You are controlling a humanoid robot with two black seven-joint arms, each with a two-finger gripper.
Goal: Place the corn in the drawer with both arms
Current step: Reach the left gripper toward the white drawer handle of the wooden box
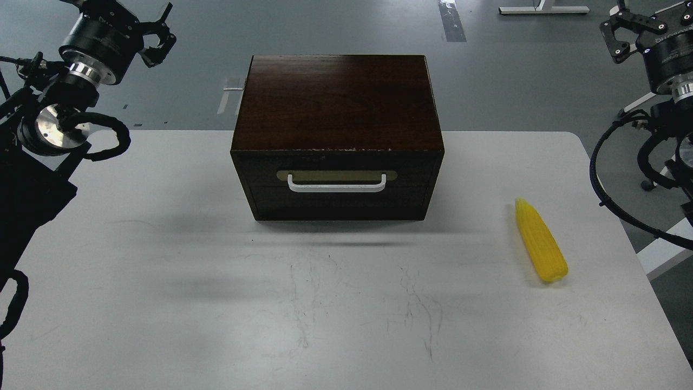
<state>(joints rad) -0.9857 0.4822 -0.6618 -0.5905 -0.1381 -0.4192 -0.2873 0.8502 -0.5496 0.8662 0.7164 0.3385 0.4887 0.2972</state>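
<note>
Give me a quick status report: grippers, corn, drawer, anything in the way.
Left gripper open, raised, holding nothing. Right gripper raised, state unclear. Corn lying on table, right of box. Drawer shut. Nothing between corn and drawer.

I see one corn [540, 241], yellow, at about four o'clock on the table. There is one brown box [335, 103] at twelve o'clock, with one drawer [338, 187] and one white handle [337, 187] on it. There is one white table [216, 303]. I have two arms, so two grippers: my left gripper [157, 35] at ten o'clock and my right gripper [631, 30] at two o'clock.
</note>
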